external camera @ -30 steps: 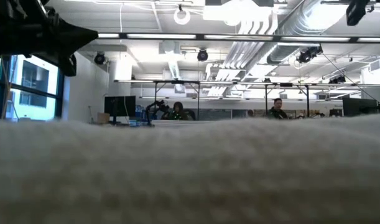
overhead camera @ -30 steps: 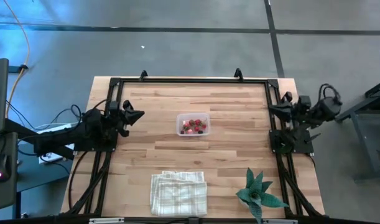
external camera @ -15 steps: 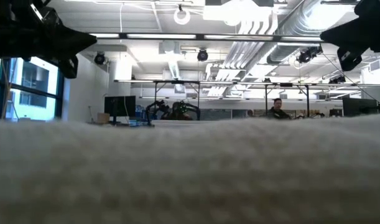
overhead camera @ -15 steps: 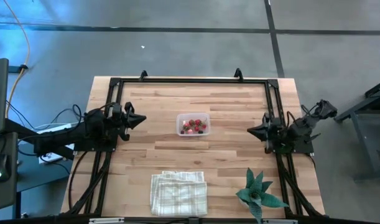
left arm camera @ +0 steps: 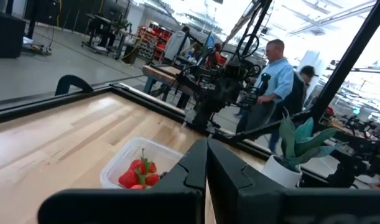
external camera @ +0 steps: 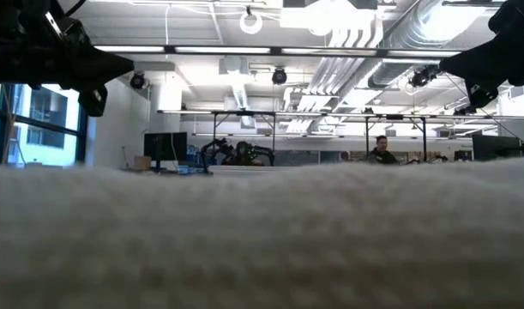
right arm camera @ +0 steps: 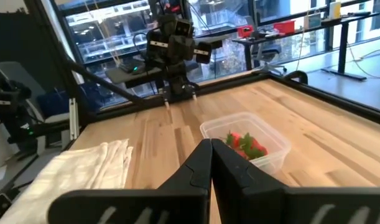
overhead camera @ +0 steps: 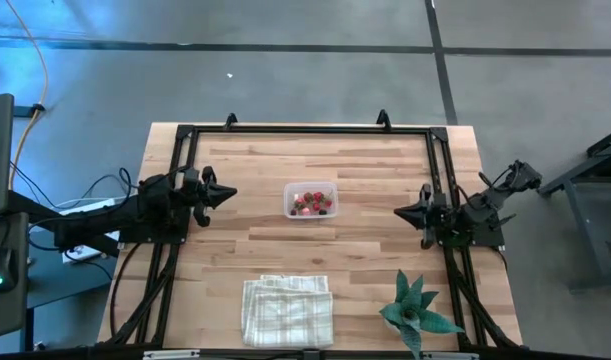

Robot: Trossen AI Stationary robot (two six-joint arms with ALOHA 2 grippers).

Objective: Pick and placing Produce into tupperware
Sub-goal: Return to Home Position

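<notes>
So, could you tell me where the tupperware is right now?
In the high view the tupperware sits near the middle of the table, between the left hand and the right hand, touching neither.

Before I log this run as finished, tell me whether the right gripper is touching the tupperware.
Apart. The high view shows a wide stretch of bare tabletop between the right gripper and the tupperware.

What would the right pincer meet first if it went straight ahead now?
Probably nothing on the table; the right pincer points towards the tupperware. It is held high, so it would pass above.
</notes>
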